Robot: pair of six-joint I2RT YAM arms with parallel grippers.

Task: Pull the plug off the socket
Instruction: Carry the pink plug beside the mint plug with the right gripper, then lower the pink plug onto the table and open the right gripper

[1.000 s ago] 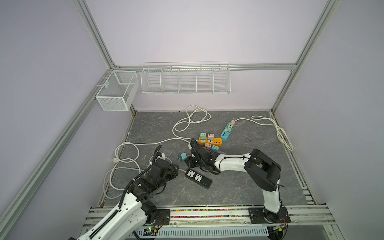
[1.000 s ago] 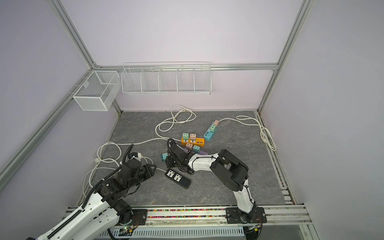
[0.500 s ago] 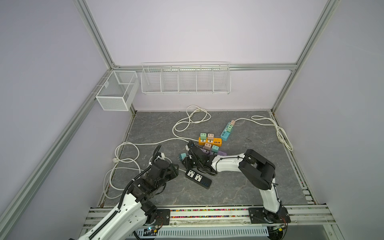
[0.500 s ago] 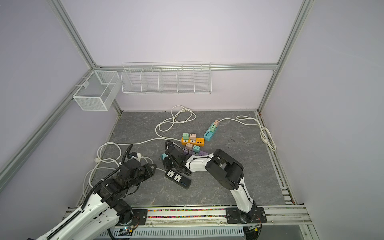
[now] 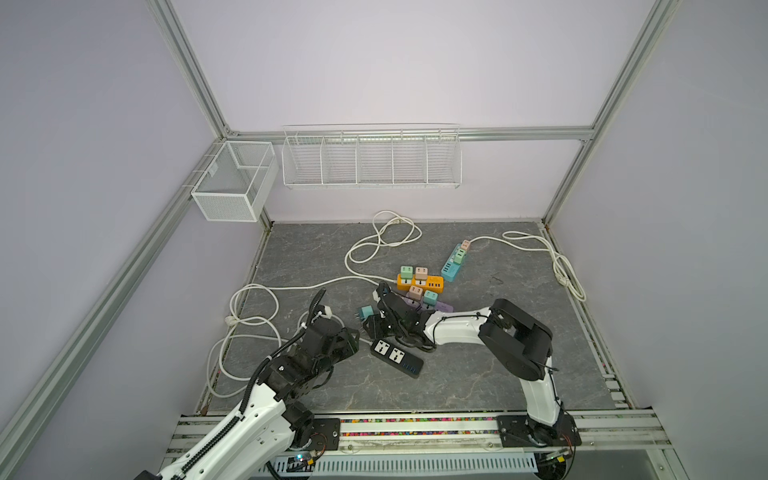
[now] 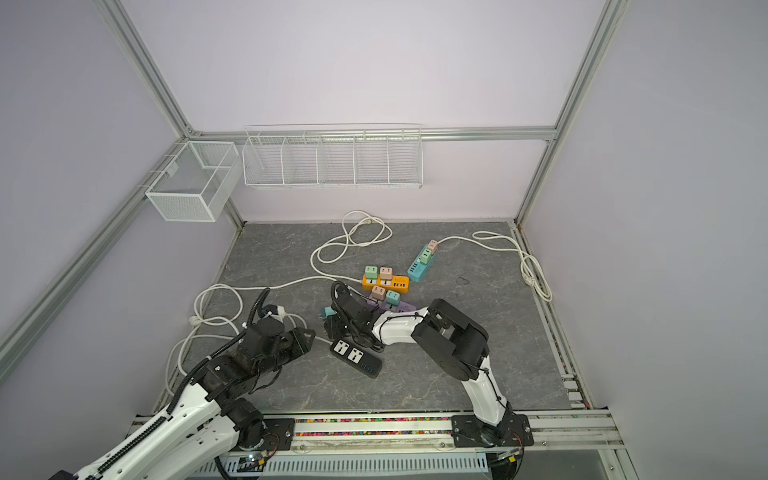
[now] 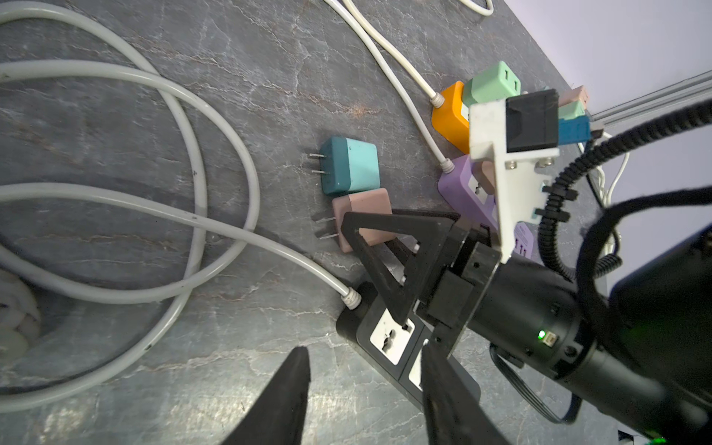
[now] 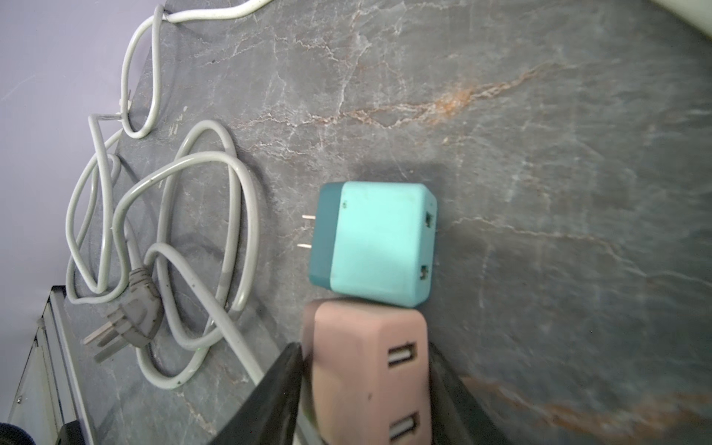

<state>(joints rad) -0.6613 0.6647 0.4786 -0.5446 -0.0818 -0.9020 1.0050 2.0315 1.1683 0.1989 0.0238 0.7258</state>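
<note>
The black socket strip [image 5: 397,353] [image 6: 356,353] lies on the floor with both white outlets [image 7: 389,339] bare. The pink plug [image 7: 364,215] [image 8: 366,370] lies on its side on the floor, prongs free, touching a teal plug [image 8: 379,242] [image 5: 366,312]. My right gripper [image 8: 365,346] [image 5: 374,328] stands open astride the pink plug, one finger along each side. My left gripper [image 7: 366,385] [image 5: 351,336] is open at the cable end of the strip, one finger over the strip's edge, holding nothing.
Orange [image 5: 419,282], purple [image 5: 440,306] and blue [image 5: 453,266] strips with pastel plugs lie behind the right arm. White cables [image 5: 253,307] loop at the left; a grey cable plug [image 8: 135,308] lies there. Wire baskets [image 5: 370,158] hang on the back wall.
The right gripper's jaws have parted round the pink plug, which now rests on the floor. The left gripper's jaws have widened a little. Both arms have hardly shifted.
</note>
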